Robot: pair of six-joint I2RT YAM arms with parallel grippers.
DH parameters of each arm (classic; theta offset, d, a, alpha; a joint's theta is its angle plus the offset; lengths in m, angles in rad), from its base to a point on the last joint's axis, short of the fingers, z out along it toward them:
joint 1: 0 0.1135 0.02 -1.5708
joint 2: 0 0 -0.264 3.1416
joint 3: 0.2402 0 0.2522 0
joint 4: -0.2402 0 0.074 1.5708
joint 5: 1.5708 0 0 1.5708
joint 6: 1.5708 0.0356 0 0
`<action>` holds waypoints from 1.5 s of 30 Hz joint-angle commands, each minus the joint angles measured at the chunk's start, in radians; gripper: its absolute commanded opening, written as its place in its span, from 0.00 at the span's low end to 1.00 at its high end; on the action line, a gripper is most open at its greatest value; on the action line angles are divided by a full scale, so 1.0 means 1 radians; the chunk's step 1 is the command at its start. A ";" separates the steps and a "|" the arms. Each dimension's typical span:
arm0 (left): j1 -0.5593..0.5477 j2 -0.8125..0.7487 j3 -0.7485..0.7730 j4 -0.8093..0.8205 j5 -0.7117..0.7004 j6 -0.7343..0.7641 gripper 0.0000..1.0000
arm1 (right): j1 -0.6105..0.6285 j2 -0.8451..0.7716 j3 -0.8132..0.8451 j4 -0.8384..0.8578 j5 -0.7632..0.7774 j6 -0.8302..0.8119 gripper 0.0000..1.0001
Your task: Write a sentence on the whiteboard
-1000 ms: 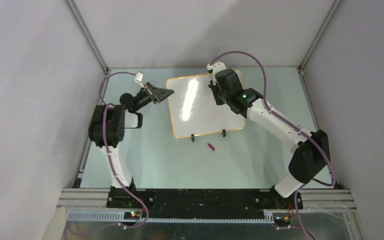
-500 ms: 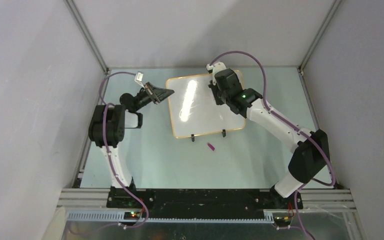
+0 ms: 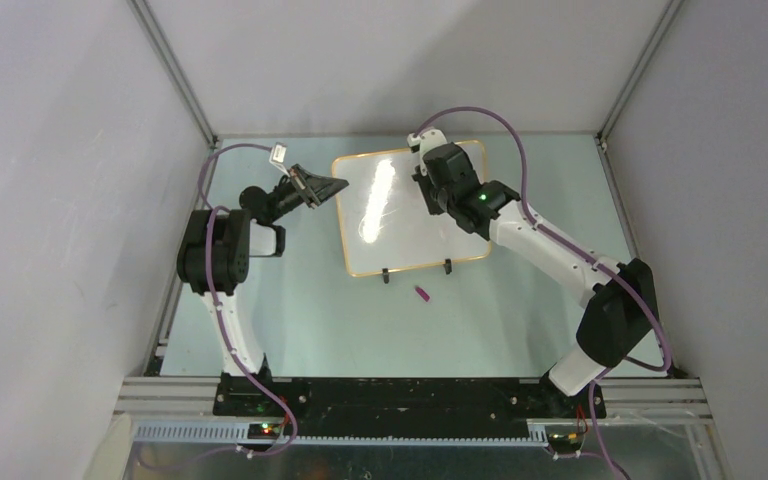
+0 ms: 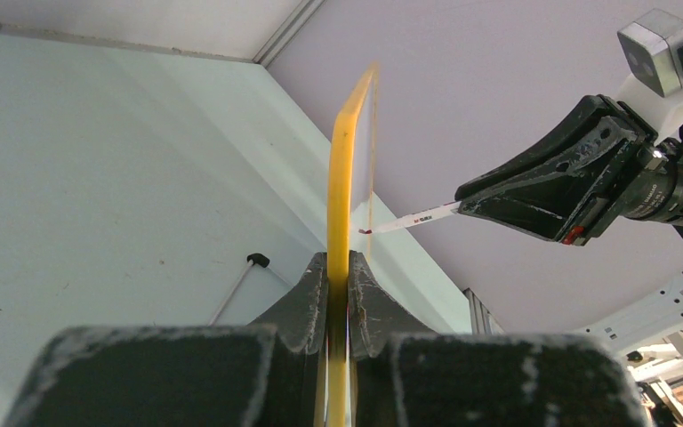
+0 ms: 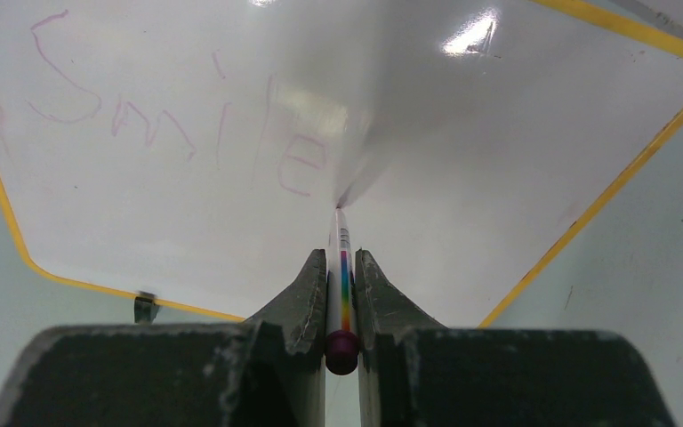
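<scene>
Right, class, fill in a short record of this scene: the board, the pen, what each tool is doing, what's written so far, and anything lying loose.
Board: glossy white whiteboard with orange-yellow frame, left edge clamped in the left tool
Pen: thin white marker with rainbow band, gripped by the right tool, tip at the board surface
Writing: faint purple "Smile", pen tip just right of the "e"
Loose item: small purple piece, lying in front of the black clip feet, apart from them
</scene>
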 commanded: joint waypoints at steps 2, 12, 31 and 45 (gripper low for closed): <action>-0.018 0.000 -0.014 0.021 0.069 0.068 0.00 | -0.011 -0.042 0.015 0.004 -0.019 -0.001 0.00; -0.018 0.000 -0.015 0.020 0.066 0.070 0.00 | -0.009 -0.234 -0.033 0.007 -0.118 0.044 0.00; -0.017 -0.002 -0.017 0.020 0.062 0.071 0.00 | 0.220 -0.213 -0.215 0.242 -0.014 0.061 0.00; -0.015 -0.002 -0.017 0.020 0.061 0.071 0.00 | 0.325 -0.084 -0.201 0.375 -0.031 0.060 0.00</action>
